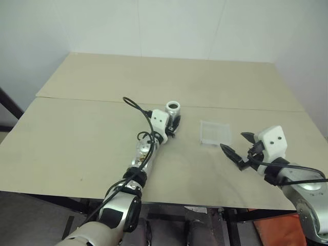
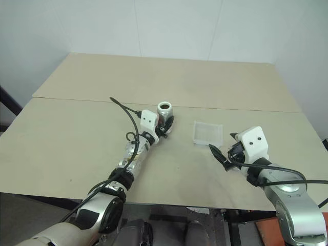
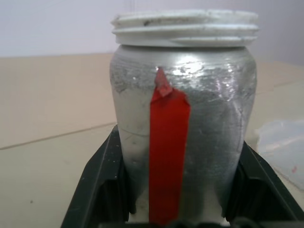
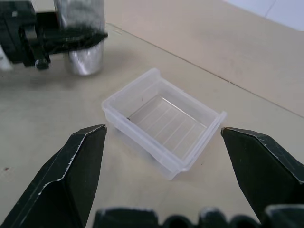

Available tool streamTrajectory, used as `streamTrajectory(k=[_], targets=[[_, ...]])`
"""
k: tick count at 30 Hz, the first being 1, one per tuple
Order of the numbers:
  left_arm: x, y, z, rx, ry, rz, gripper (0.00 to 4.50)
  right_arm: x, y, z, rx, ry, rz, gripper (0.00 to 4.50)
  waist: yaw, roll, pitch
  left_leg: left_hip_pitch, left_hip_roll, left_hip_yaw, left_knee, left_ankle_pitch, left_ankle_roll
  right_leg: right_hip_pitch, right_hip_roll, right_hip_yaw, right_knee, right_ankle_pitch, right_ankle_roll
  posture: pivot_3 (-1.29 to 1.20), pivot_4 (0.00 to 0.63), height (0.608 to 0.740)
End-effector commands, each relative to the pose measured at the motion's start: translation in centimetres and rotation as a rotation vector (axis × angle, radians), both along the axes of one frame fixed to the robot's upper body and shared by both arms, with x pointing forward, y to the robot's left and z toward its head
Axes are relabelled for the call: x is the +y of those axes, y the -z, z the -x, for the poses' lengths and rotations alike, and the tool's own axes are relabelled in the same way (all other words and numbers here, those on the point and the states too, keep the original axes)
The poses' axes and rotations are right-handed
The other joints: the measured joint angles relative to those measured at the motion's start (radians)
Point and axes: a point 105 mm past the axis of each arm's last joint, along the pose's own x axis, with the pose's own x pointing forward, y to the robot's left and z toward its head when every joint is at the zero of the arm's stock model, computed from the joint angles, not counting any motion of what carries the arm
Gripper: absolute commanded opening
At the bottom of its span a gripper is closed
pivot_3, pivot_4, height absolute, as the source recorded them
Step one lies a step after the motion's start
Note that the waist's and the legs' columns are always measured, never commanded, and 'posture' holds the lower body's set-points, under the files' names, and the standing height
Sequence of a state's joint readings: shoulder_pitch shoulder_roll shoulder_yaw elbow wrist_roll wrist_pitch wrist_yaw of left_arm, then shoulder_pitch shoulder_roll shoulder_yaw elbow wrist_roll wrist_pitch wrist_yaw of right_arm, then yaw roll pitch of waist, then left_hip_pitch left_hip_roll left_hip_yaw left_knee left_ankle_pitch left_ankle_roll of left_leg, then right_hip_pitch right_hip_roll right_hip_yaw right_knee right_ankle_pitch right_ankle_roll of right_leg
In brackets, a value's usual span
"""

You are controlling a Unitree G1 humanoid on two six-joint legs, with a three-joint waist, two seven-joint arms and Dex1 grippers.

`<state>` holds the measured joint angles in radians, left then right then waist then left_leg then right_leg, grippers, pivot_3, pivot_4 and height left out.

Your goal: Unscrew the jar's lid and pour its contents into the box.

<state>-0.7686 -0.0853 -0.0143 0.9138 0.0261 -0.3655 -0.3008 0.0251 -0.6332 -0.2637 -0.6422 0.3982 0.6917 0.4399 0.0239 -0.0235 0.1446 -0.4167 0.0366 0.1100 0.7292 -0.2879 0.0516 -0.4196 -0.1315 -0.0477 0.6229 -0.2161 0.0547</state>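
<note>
Two tan tabletop boards (image 1: 102, 154) meet—white walls (image 1: 154, 25) behind.

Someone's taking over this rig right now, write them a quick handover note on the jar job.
Left gripper: shut on the jar, which stands upright on the table.
Right gripper: open, holding nothing, fingers pointing toward the box.
The box sits on the table between the two grippers, apart from the jar, nothing in it.
Done: the jar's threaded mouth is bare, so the lid is already off.
Left: tip the jar over the box and pour its contents in.
</note>
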Motion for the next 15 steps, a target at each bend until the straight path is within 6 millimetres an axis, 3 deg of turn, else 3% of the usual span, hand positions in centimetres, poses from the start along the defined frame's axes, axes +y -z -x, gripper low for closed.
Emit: streamTrajectory(k=[1,5,12,15], targets=[[-0.6,-0.4,0.2,-0.022,-0.014,-0.010,1.99,-0.1,-0.6,0.1,-0.040,-0.006,0.029,4.47,-0.001,0.000,0.000,0.000,0.000,0.000,0.000,0.000,0.000,0.000,0.000,0.000,0.000,0.000,0.000,0.00,0.150,0.740],[-0.4,0.1,0.5,0.015,-0.016,0.024,1.99,-0.1,-0.4,0.2,-0.039,-0.004,0.040,4.47,-0.006,0.000,0.000,0.001,0.000,0.000,0.000,-0.001,0.001,0.000,0.000,0.000,0.000,0.000,0.000,0.00,0.150,0.740],[-0.6,0.2,1.4,0.010,0.006,0.036,4.27,-0.2,-0.4,0.1,-0.042,0.000,0.048,4.50,-0.009,0.000,0.000,0.001,0.000,0.000,-0.001,-0.001,0.001,-0.001,0.000,0.000,0.000,0.000,0.000,0.00,0.150,0.740],[-0.4,-0.2,1.8,-0.002,-0.010,0.027,4.46,-0.2,-0.2,0.0,-0.040,-0.001,0.053,4.50,-0.007,0.000,0.000,0.001,0.000,0.000,-0.001,-0.001,0.001,0.000,0.000,0.000,-0.001,0.000,0.000,0.00,0.150,0.740]])
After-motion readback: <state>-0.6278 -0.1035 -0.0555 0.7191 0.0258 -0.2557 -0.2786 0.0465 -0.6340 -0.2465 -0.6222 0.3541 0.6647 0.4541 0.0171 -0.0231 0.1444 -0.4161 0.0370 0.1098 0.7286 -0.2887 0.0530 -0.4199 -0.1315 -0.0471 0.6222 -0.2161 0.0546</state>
